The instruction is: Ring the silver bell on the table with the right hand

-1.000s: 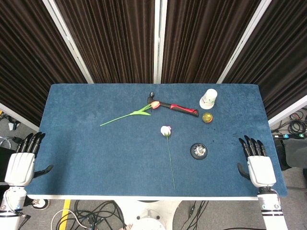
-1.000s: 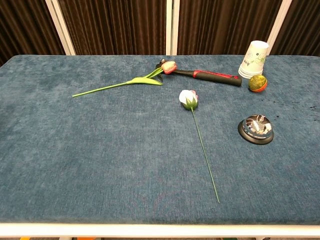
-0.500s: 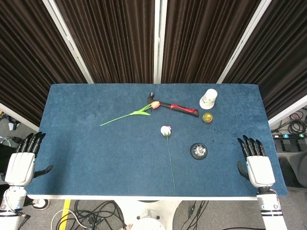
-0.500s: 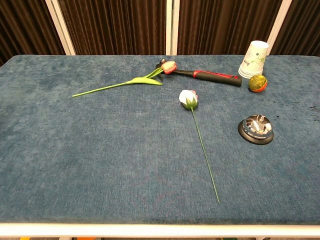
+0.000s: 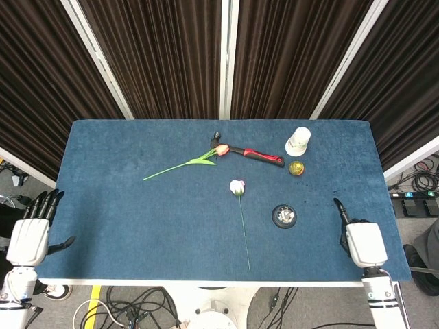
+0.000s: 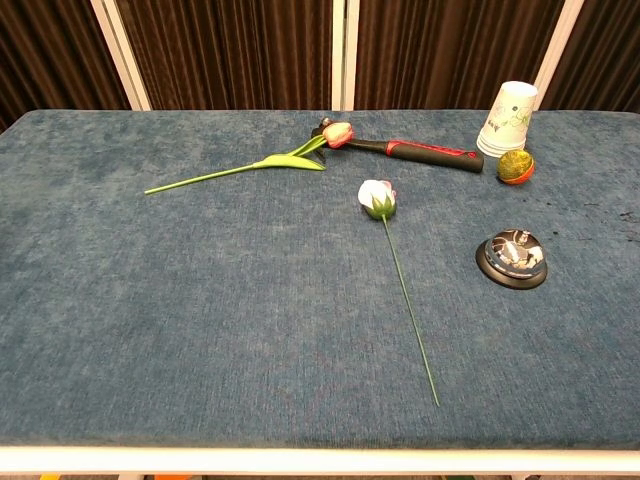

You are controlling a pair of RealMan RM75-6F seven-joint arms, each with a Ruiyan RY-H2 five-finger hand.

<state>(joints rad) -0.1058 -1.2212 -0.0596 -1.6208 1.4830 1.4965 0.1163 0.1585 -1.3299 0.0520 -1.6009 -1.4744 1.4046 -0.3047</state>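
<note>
The silver bell on its black base stands right of the table's middle; the chest view shows the bell at the right. My right hand hovers over the table's near right corner, about a hand's length right of the bell and apart from it. One finger points forward; the others look curled in, and it holds nothing. My left hand hangs off the table's left edge with its fingers straight and apart, empty. The chest view shows neither hand.
A white rose with a long stem lies left of the bell. Behind it are a pink tulip, a red and black hammer, a paper cup and a small yellow-green ball. The blue cloth table stretches well beyond my right hand.
My right hand has shifted slightly left toward the bell and drawn most fingers in, leaving one extended. The left hand and the objects have not moved.
</note>
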